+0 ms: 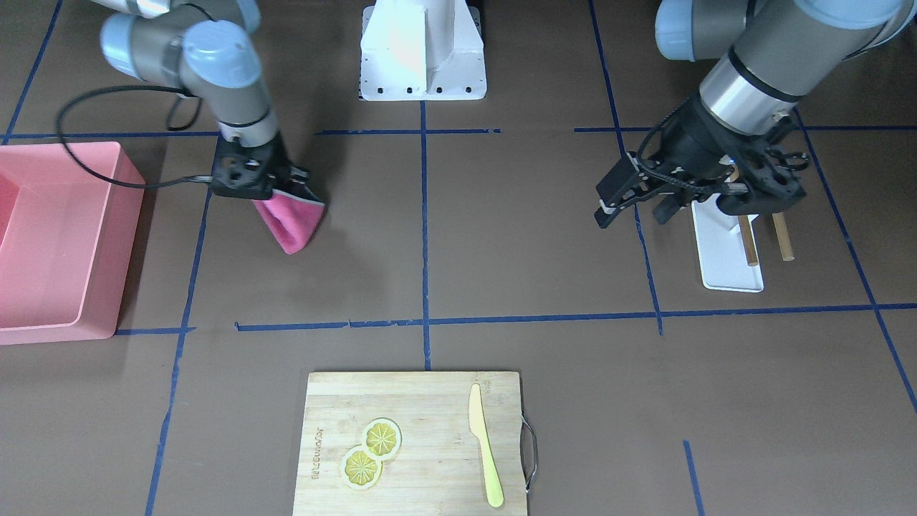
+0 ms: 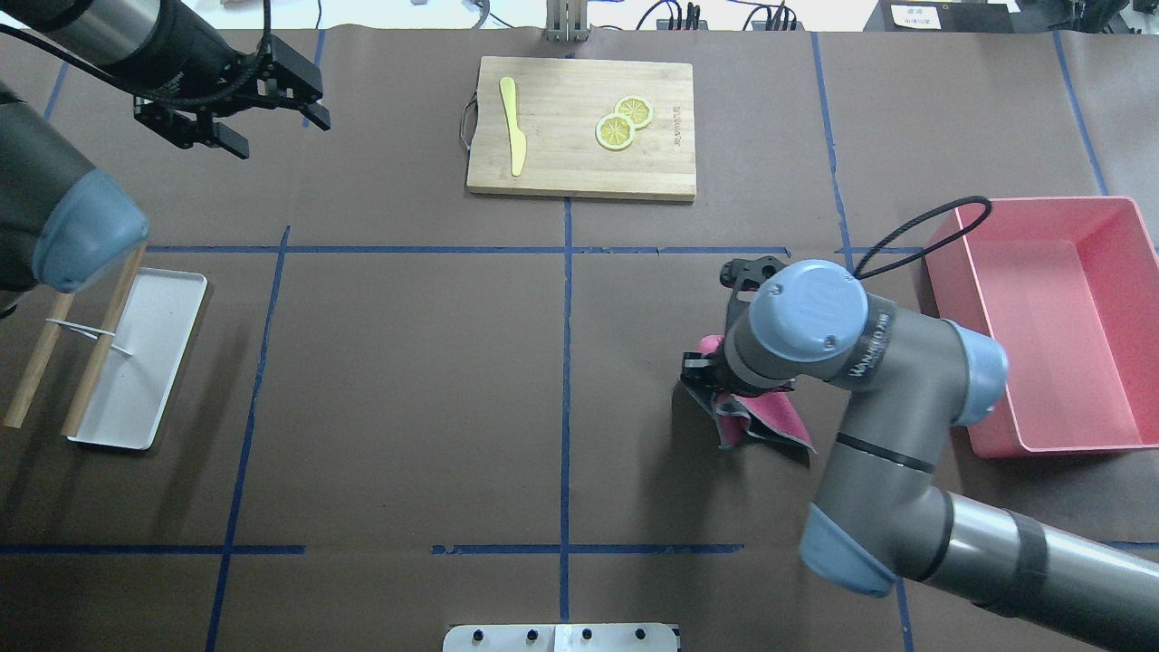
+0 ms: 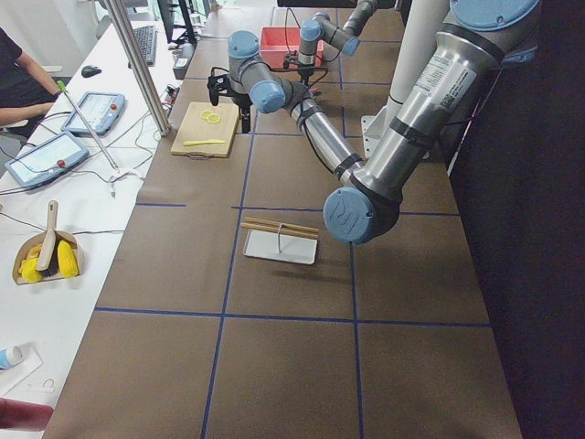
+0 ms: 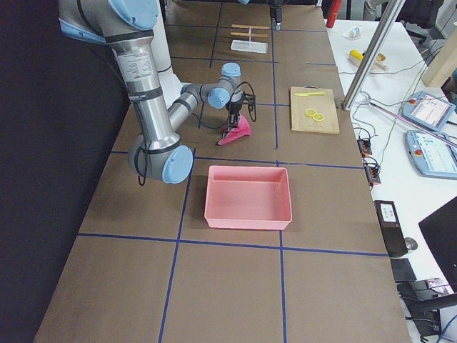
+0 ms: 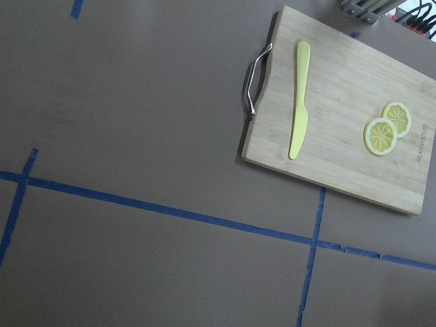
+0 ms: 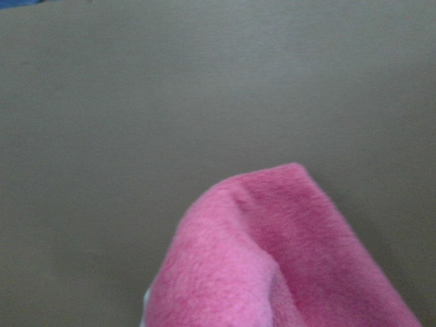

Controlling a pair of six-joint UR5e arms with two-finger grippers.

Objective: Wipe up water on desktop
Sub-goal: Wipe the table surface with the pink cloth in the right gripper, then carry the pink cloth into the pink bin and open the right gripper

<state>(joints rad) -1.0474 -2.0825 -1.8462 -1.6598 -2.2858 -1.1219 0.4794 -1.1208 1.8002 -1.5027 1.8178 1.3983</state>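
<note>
The desktop point(image 1: 530, 236) is a dark-brown surface with blue tape lines, also seen from overhead point(image 2: 407, 380). I see no water on it. My right gripper point(image 1: 286, 188) is shut on a folded pink cloth point(image 1: 290, 223) and holds it just above the desktop, near the pink bin. The cloth also shows overhead point(image 2: 770, 421), in the exterior right view point(image 4: 239, 131) and in the lower part of the right wrist view point(image 6: 286, 259). My left gripper point(image 2: 276, 127) is open and empty, raised above the desktop beside the white tray; it also shows from the front point(image 1: 634, 215).
A pink bin point(image 1: 57, 236) stands on my right side point(image 2: 1041, 317). A bamboo cutting board point(image 1: 430, 408) with two lemon slices and a yellow knife lies at the far middle point(image 2: 561, 136). A white tray point(image 1: 723, 258) with wooden sticks lies on my left point(image 2: 145, 362).
</note>
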